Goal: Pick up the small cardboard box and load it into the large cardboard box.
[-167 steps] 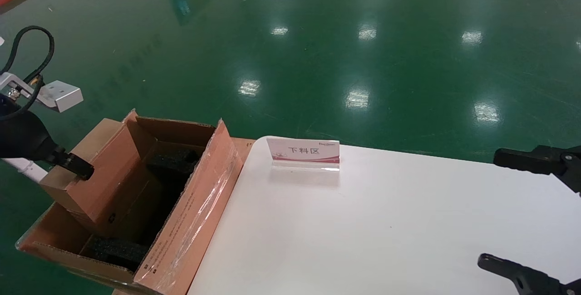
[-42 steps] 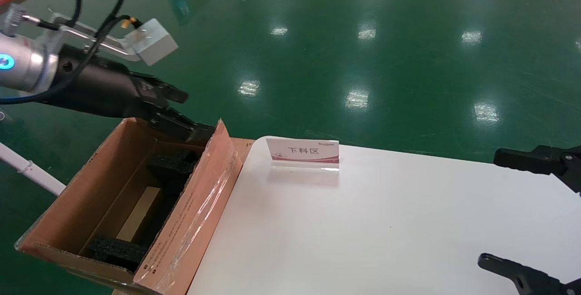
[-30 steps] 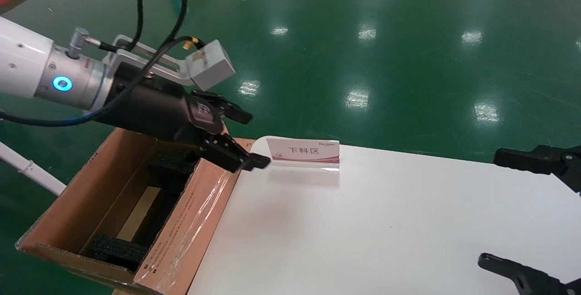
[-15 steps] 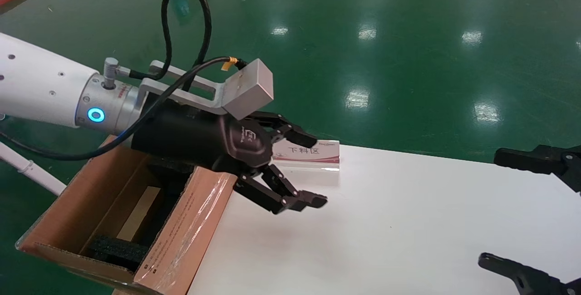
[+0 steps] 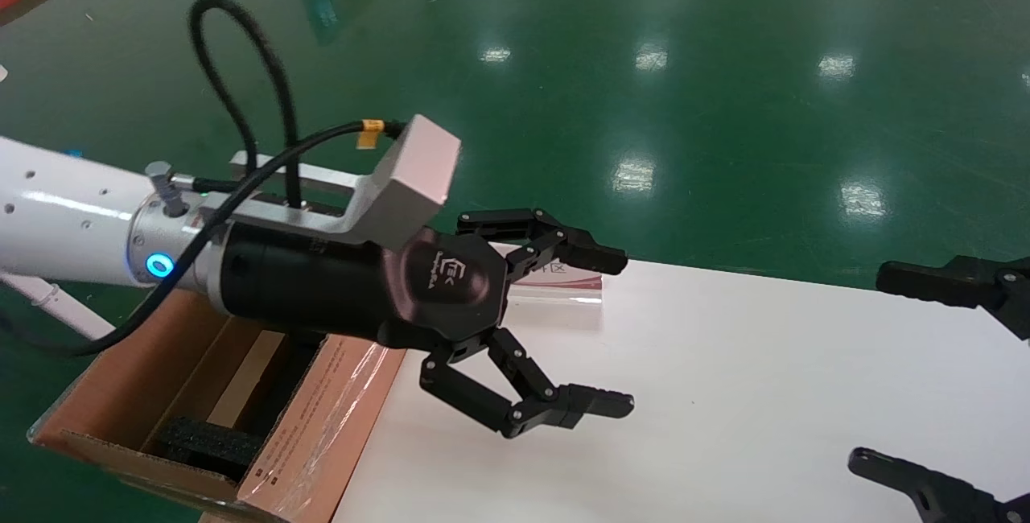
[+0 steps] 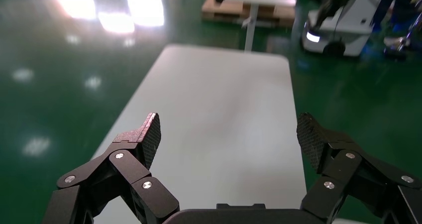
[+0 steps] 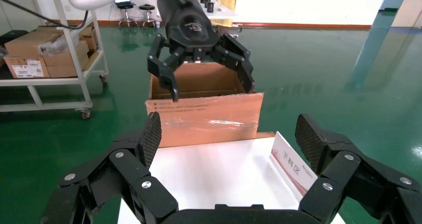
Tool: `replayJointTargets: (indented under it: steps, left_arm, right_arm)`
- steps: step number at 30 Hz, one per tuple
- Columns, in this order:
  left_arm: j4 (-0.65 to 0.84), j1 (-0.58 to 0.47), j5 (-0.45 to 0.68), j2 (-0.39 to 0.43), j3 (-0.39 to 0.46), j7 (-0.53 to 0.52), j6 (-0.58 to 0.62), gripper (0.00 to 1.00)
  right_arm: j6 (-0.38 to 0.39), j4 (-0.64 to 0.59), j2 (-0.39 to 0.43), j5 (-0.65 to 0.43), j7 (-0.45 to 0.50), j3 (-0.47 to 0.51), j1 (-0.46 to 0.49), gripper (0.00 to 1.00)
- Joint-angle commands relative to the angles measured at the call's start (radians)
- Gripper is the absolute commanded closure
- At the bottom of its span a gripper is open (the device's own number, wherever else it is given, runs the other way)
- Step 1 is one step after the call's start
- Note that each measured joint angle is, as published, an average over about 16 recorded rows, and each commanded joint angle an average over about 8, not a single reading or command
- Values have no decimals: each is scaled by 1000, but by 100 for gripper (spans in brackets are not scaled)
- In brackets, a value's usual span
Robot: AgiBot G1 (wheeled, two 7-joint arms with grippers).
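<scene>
The large cardboard box [image 5: 318, 426] stands open at the table's left end, its taped flap upright, black foam [image 5: 197, 441] inside. Between the foam pads, deep in that carton, a tan strip of the small cardboard box [image 5: 241, 374] shows; my left arm hides the rest. My left gripper [image 5: 613, 331] hangs open and empty above the white table [image 5: 724, 394], to the right of the carton. The left wrist view has only bare tabletop between its fingertips [image 6: 152, 132]. My right gripper [image 5: 881, 374] rests open at the table's right edge, facing the carton [image 7: 204, 117] and the left gripper [image 7: 201, 79].
A small standing sign [image 5: 575, 280] sits near the table's far edge, partly behind my left gripper's upper finger, and appears as the sign [image 7: 293, 167] in the right wrist view. Green floor surrounds the table. A trolley with cartons [image 7: 45, 55] stands farther off.
The small box was let go inside the large box. My left arm then rose out of the carton and swung right over the table with its gripper open. The right arm has stayed still.
</scene>
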Motion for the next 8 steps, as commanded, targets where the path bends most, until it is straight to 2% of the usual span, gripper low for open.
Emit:
replayJointTargets:
  steps: [1,5,8]
  left_arm:
    - [3,57,-16,7,-66,31,15,0]
    - [8,173,-47,20,-200,95,45,0]
    - [10,217,-60,26,-251,119,57,0]
  right_arm:
    - [0,0,0,-1,0,1,0,0]
    - [-1,1,-1,-2,1,2,-1,0]
    - [-1,1,-1,-2,2,3,-1,0]
